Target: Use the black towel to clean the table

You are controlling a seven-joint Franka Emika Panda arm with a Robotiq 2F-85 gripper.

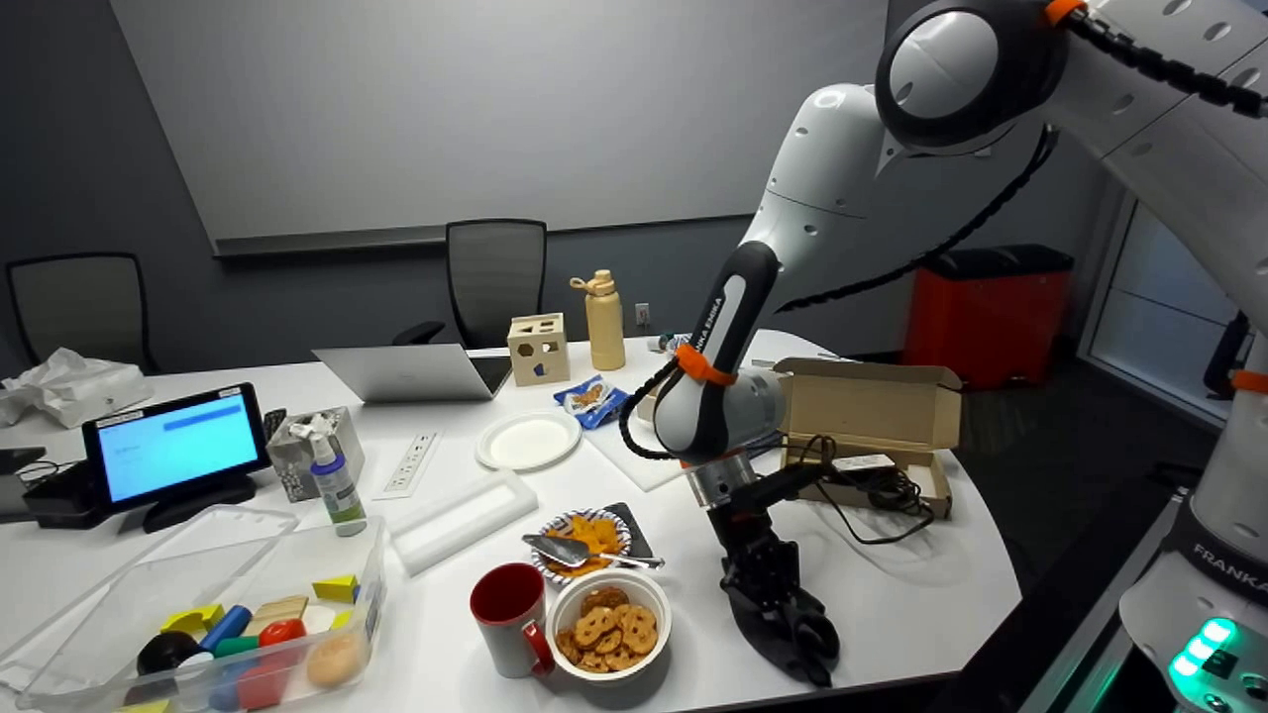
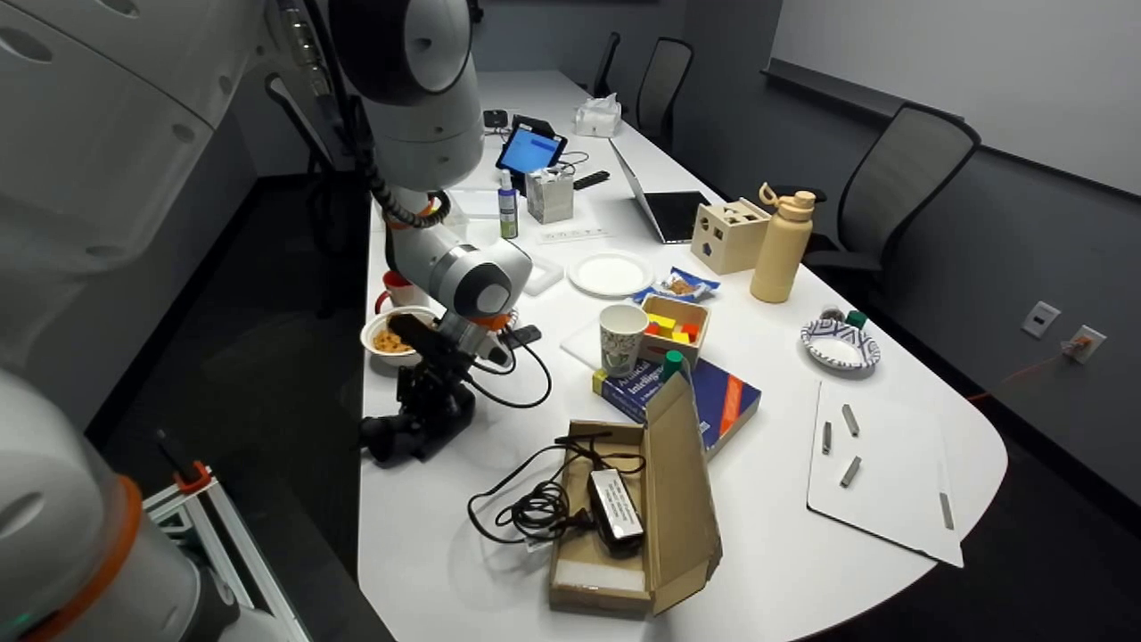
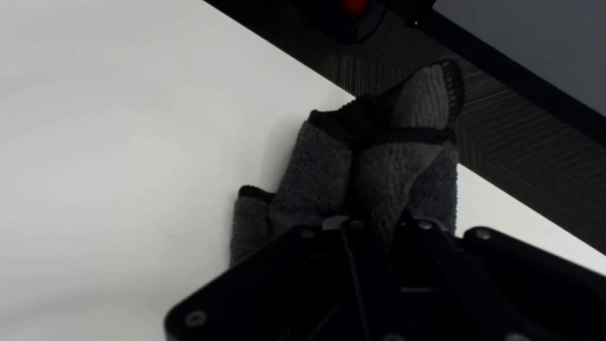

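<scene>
The black towel (image 1: 761, 626) is a bunched, folded dark cloth at the front edge of the white table (image 1: 911, 614). It also shows in an exterior view (image 2: 385, 440) and, as dark grey folds, in the wrist view (image 3: 310, 173). My gripper (image 3: 387, 229) points down at the table, with a fold of the towel pinched between its fingers. In both exterior views the gripper (image 1: 768, 584) is dark against the dark cloth, and its fingertips are hard to make out. In the wrist view the towel's upper end appears over the table edge and the floor.
A white bowl of pretzels (image 1: 611, 639), a red mug (image 1: 510, 619) and a plate of chips (image 1: 599, 535) stand beside the gripper. An open cardboard box (image 2: 682, 499) with cables (image 2: 544, 508) lies nearby. A blue book (image 2: 713, 397) carries a paper cup (image 2: 622, 339).
</scene>
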